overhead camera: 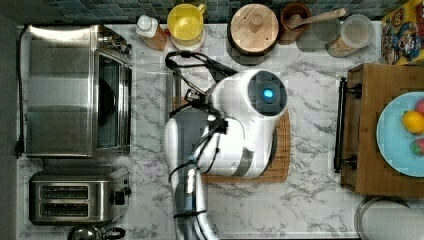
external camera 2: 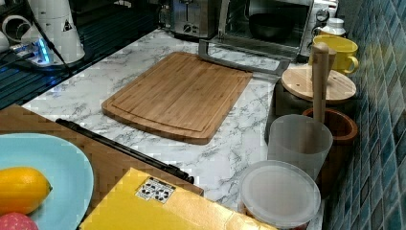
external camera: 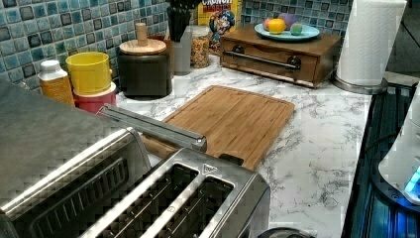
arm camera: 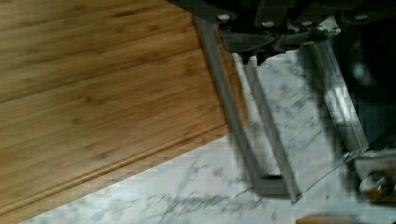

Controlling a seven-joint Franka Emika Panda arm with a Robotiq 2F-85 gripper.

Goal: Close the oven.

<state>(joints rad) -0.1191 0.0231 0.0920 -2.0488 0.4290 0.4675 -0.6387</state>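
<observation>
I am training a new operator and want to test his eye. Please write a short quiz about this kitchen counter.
1. True or false: the oven door is shut.
2. What lies nearest the door's handle? A) board B) sink C) stove
3. What colour is the mug near the oven?

Key: 1 false, the door lies open and flat; 2 A; 3 yellow.

The arm [overhead camera: 235,125] is glossy white with rounded segments and grey joint bands. A round cap glows blue. Black cables loop along it.
</observation>
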